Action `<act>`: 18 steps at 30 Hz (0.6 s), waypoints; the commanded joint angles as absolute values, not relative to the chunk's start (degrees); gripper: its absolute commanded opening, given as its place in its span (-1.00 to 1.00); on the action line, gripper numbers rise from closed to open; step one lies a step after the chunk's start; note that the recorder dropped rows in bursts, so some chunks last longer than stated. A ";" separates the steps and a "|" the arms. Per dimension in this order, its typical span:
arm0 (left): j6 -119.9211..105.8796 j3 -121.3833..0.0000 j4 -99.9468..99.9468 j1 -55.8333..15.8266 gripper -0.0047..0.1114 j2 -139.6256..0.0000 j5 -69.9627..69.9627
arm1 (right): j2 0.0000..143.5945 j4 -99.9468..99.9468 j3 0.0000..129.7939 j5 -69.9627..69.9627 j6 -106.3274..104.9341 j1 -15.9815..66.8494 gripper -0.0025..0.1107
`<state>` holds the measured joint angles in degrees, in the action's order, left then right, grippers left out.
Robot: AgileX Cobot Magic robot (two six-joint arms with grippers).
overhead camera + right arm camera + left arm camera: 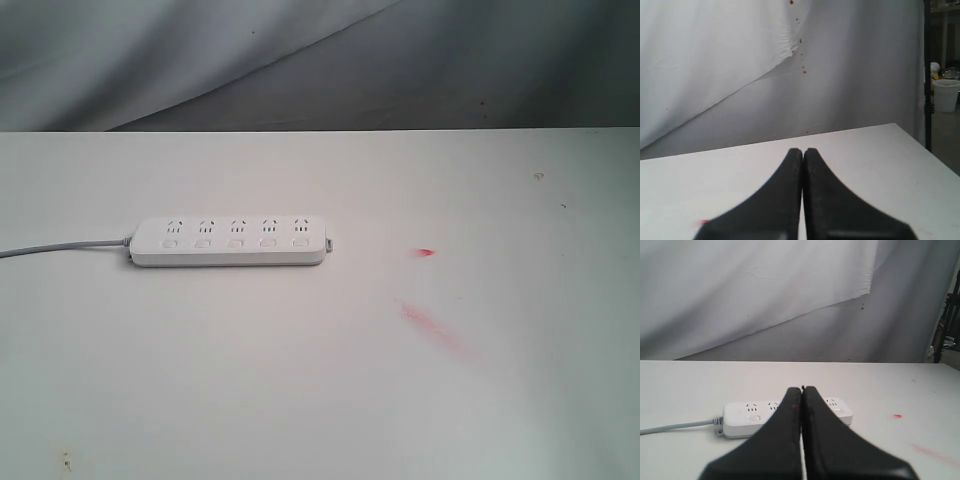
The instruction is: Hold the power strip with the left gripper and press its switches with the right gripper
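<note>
The white power strip lies flat on the white table, left of centre, its grey cord running off to the left. Its row of switches sits below the socket groups. Neither arm shows in the exterior view. In the left wrist view my left gripper is shut with nothing between its black fingers, and the power strip lies beyond it, partly hidden by the fingers. My right gripper is shut and empty over bare table; the strip is out of that view.
Red marks stain the table right of the strip, with a smaller red spot above them. A grey cloth backdrop hangs behind the table's far edge. A white bucket stands beyond the table's edge in the right wrist view.
</note>
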<state>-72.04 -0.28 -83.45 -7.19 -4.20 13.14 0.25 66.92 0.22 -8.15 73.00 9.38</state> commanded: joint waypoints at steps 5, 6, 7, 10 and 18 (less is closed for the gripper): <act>-72.44 0.00 -83.42 -7.47 -0.92 -4.03 13.31 | 0.00 66.74 0.00 -7.03 71.71 8.68 -0.96; -72.44 0.00 -83.42 -7.47 -0.92 -4.03 13.31 | 0.00 66.74 0.00 -6.92 71.42 8.68 -0.96; -72.44 0.00 -83.42 -7.47 -0.92 -4.03 13.31 | 0.00 66.74 0.00 -6.78 70.70 8.68 -0.96; -72.44 0.00 -83.42 -7.47 -0.92 -4.03 13.31 | 0.00 65.96 0.00 -6.48 69.06 8.68 -0.96; -72.57 0.00 -83.42 -7.47 -0.92 -4.03 13.31 | 0.00 10.14 0.00 -6.61 9.41 8.68 -0.96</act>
<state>-72.04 -0.28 -83.45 -7.19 -4.20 13.14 0.13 29.49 0.22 -6.97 30.79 9.05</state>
